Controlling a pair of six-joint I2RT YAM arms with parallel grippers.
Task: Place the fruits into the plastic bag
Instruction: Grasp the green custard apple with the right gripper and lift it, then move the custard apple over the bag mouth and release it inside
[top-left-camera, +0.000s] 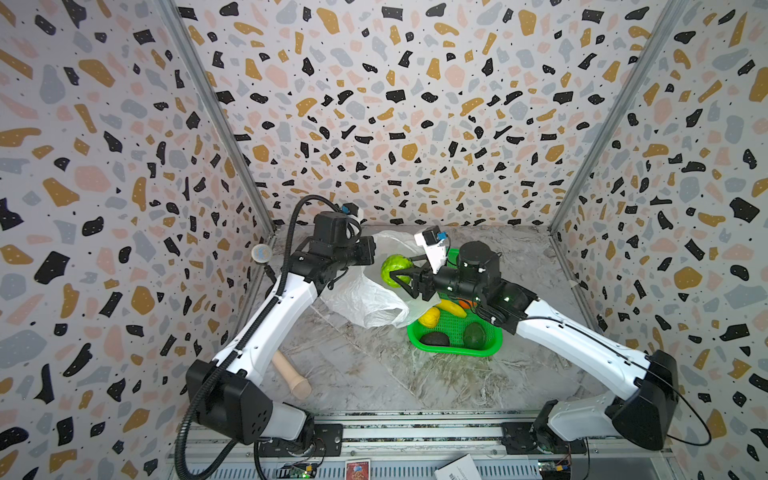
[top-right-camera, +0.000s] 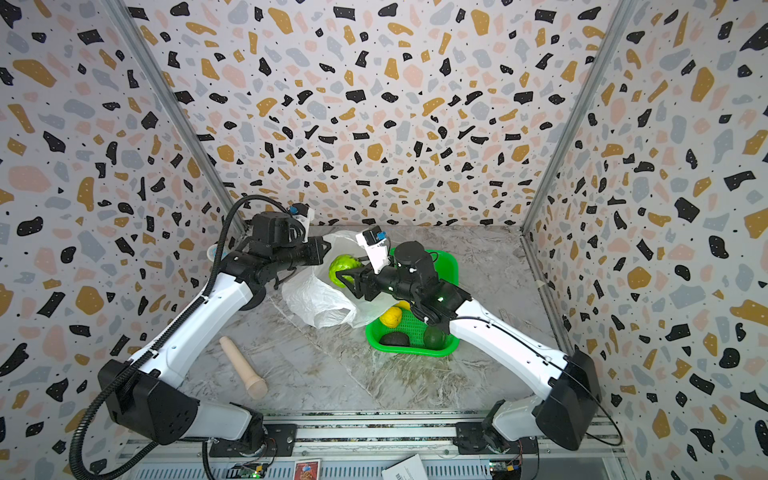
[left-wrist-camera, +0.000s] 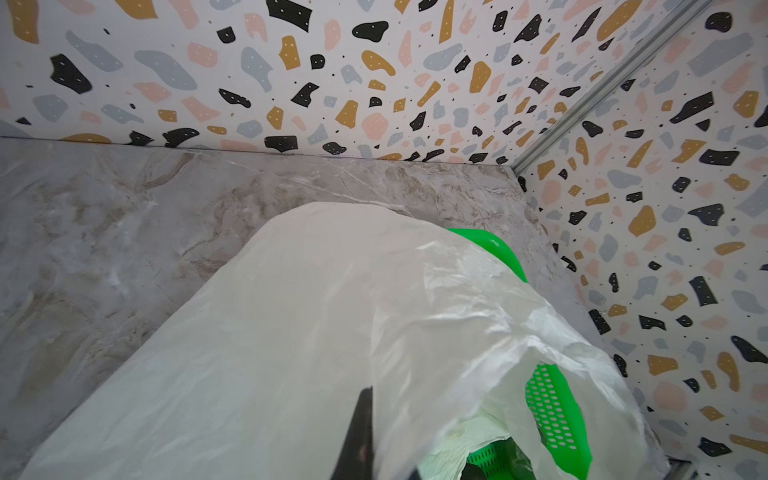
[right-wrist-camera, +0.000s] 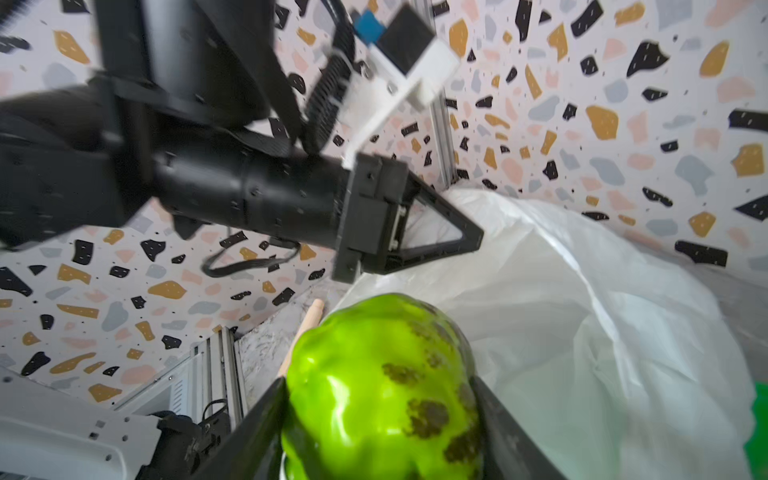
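My right gripper (top-left-camera: 400, 274) is shut on a light green bumpy fruit (right-wrist-camera: 374, 395), holding it in the air just above the mouth of the white plastic bag (top-left-camera: 365, 301). In the right wrist view the fruit fills the gap between both fingers. My left gripper (right-wrist-camera: 476, 241) is shut on the bag's upper edge and holds it lifted; one dark finger (left-wrist-camera: 359, 432) shows against the plastic. A yellow lemon (top-left-camera: 429, 316), a banana (top-left-camera: 451, 308) and two dark avocados (top-left-camera: 434, 338) (top-left-camera: 474, 336) lie in the green basket (top-left-camera: 453, 352). A bit of orange shows under my right arm.
A beige peg-like cylinder (top-left-camera: 293, 374) lies on the marble table at the front left. A black-handled thing with a round whitish head leans by the left wall. The basket sits to the right of the bag, partly under it. Patterned walls close in three sides.
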